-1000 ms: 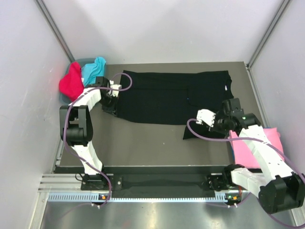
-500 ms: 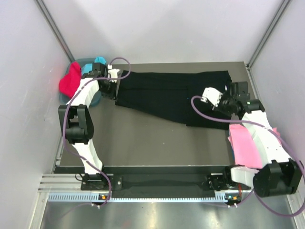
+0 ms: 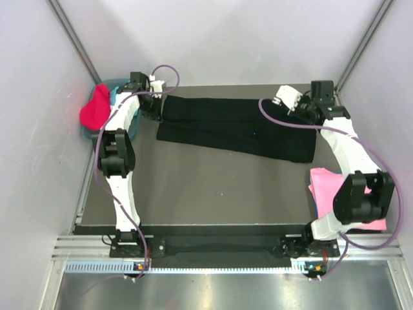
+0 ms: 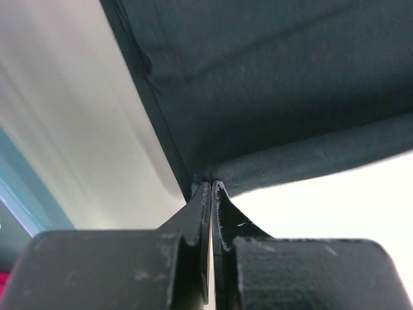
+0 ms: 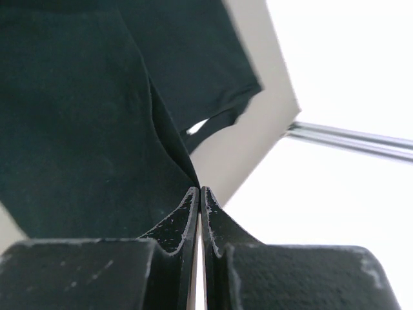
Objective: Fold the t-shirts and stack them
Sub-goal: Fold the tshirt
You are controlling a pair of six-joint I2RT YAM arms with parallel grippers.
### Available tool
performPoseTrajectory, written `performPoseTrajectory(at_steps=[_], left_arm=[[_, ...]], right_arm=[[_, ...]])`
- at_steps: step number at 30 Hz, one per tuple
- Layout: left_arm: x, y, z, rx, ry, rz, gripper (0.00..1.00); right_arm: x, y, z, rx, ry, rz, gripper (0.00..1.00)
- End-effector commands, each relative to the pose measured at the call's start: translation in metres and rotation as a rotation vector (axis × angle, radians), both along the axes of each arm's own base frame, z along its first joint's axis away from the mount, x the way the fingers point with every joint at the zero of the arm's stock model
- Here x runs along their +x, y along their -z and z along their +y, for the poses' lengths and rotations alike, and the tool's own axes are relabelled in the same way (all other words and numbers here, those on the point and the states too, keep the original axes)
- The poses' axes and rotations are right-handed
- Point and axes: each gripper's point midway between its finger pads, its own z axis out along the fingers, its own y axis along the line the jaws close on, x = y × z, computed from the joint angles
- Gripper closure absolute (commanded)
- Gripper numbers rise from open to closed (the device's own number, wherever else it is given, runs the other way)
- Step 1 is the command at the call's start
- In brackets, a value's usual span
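A large black t-shirt (image 3: 226, 126) lies as a long folded band across the far half of the table. My left gripper (image 3: 157, 108) is at its far left end, shut on a folded edge of the cloth (image 4: 290, 84), which is pinched at the fingertips (image 4: 211, 184). My right gripper (image 3: 304, 111) is at the far right end, shut on a fold of the same black cloth (image 5: 71, 116) at its tips (image 5: 198, 189). A folded pink t-shirt (image 3: 332, 194) lies at the table's right edge. A red t-shirt (image 3: 95, 110) hangs over a bin at the far left.
The blue-grey bin (image 3: 115, 82) stands in the far left corner, partly behind the left arm. White walls close in on three sides. The dark table top (image 3: 206, 187) is bare between the black shirt and the arm bases.
Both grippers have moved away from the bases toward the far edge, carrying the black shirt's near edge over. The shirt has gone from a wide spread to a narrower band.
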Motion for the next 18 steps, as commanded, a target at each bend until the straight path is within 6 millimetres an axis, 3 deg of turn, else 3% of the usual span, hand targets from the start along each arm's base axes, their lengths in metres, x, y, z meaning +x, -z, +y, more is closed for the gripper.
performPoseTrajectory(at_steps=[1,2,4,5,7,8,10,12,13,14,16,18], left_arm=[[0.019,-0.017,-0.001,-0.007,-0.013,-0.057,1.0],[0.024,-0.022,0.0,-0.006,-0.019,-0.076,1.0],[0.031,-0.017,0.001,-0.007,-0.029,-0.075,1.0],[0.036,-0.022,0.001,-0.004,-0.033,-0.091,1.0],[0.043,-0.02,0.003,0.007,-0.036,-0.101,1.0],[0.045,-0.019,0.004,0.019,-0.037,-0.106,1.0],[0.05,-0.019,0.004,0.025,-0.038,-0.115,1.0],[0.054,-0.015,0.004,0.034,-0.042,-0.116,1.0],[0.057,-0.015,0.005,0.041,-0.042,-0.124,1.0],[0.058,-0.014,0.005,0.045,-0.045,-0.125,1.0],[0.06,-0.009,0.006,0.059,-0.043,-0.121,1.0],[0.062,-0.005,0.008,0.068,-0.051,-0.119,1.0]], right_arm=[[0.042,-0.04,-0.008,0.003,0.039,-0.148,1.0],[0.05,-0.051,-0.01,0.005,0.046,-0.176,1.0],[0.065,-0.046,-0.011,0.008,0.053,-0.176,1.0],[0.074,-0.059,-0.011,0.012,0.056,-0.215,1.0],[0.09,-0.054,-0.011,0.014,0.058,-0.216,1.0],[0.097,-0.064,-0.011,0.016,0.058,-0.238,1.0],[0.111,-0.056,-0.01,0.015,0.056,-0.23,1.0],[0.122,-0.065,-0.01,0.014,0.052,-0.254,1.0],[0.13,-0.055,-0.009,0.013,0.048,-0.239,1.0],[0.136,-0.063,-0.009,0.012,0.047,-0.258,1.0],[0.144,-0.054,-0.01,0.005,0.046,-0.243,1.0],[0.151,-0.057,-0.01,0.002,0.046,-0.254,1.0]])
